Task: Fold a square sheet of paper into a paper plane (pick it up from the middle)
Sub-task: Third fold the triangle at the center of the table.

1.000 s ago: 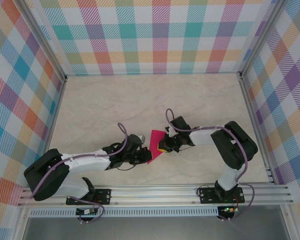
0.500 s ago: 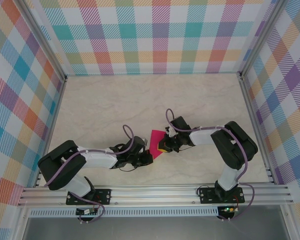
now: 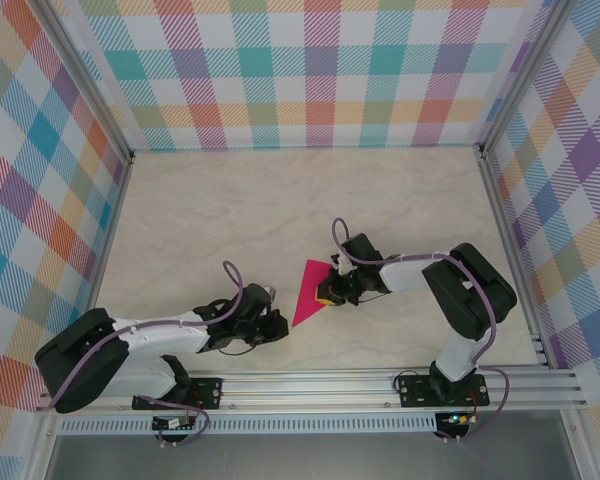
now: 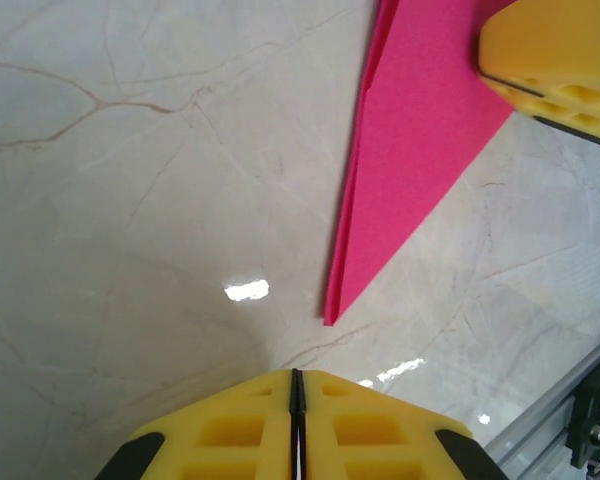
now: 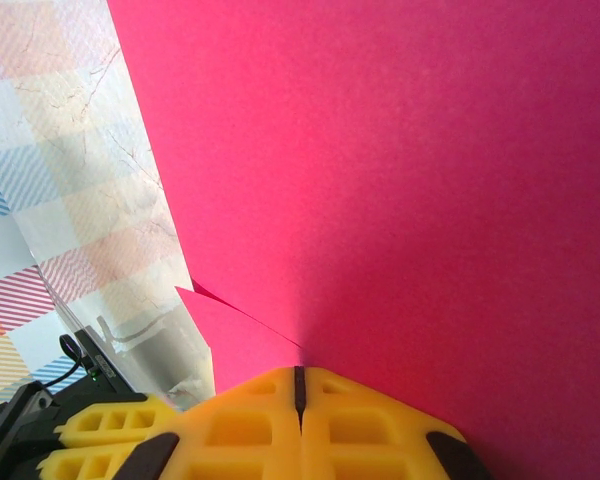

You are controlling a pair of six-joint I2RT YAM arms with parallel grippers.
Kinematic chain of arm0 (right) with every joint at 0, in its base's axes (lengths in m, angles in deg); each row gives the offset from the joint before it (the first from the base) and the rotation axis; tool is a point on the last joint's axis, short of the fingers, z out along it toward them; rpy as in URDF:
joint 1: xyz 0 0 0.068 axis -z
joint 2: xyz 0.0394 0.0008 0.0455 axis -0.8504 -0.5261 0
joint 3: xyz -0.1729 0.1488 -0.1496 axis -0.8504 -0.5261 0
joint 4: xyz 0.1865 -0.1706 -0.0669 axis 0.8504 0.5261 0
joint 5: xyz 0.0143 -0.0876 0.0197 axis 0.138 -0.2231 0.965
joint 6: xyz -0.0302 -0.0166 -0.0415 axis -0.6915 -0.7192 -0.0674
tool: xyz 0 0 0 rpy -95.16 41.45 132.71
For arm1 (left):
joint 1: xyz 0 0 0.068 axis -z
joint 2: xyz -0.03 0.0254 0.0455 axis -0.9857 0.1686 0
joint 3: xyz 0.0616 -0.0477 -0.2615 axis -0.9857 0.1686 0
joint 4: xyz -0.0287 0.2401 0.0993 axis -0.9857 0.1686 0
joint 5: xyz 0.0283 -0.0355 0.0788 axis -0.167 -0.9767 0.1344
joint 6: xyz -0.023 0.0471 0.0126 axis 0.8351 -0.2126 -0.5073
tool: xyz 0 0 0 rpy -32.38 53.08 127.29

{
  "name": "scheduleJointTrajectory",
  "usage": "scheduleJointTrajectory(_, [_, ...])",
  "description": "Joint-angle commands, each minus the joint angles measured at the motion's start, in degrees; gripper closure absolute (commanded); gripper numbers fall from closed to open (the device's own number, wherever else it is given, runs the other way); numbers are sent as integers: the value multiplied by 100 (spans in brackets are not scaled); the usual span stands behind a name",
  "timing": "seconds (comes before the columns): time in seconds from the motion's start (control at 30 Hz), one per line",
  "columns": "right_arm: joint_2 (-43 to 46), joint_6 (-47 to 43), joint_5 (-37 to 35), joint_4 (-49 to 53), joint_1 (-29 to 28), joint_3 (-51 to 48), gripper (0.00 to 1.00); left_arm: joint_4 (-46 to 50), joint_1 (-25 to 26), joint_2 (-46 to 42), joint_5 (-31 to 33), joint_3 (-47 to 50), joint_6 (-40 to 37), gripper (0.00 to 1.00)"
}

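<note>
Left gripper (image 3: 278, 325) is slightly open and empty: in its wrist view the yellow pads (image 4: 230, 435) nearly meet along one seam with bare table (image 4: 130, 200) in front of them. The folded paper (image 3: 308, 292) lies ahead of those fingertips and a bit to their right, with its sharp tip nearest them but clear of contact. Right gripper (image 3: 327, 293) is closed, and its tips sit on the wide end of the paper (image 5: 380, 180). From the left wrist one of its yellow pads (image 4: 555, 60) rests on the pink surface. I can't tell whether it pinches a layer or only presses down. The sheet is already a narrow pointed triangle with a doubled long edge facing the left gripper, and a lower flap peeks out just left of the right fingertips. Handling guess: very light, thin and floppy, it creases easily and slides on the glossy marble-look top if pushed, so one end wants pinning. Best hold is probably the doubled long edge near mid-length, not the fragile tip. There's no tray or bin in play, and the paper lies flat on the table.
</note>
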Motion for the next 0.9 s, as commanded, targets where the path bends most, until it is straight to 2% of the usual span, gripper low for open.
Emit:
scheduleJointTrajectory(0.0, [-12,-67,-134,224,0,-58,100,320,-53,-150,153,-391,-203,90])
scheduleJointTrajectory(0.27, [19,-72,-90,257,0,-34,100,-139,-59,846,350,-1065,-382,91])
scheduleJointTrajectory(0.47, [33,-68,-91,261,4,17,100,-36,-63,1741,457,-1265,-328,95])
scheduleJointTrajectory(0.63, [156,-289,-558,670,67,116,99,227,-62,1713,638,-1039,-271,96])
scheduleJointTrajectory(0.87, [45,-675,-386,504,796,59,99,144,-59,1387,613,-584,-180,96])
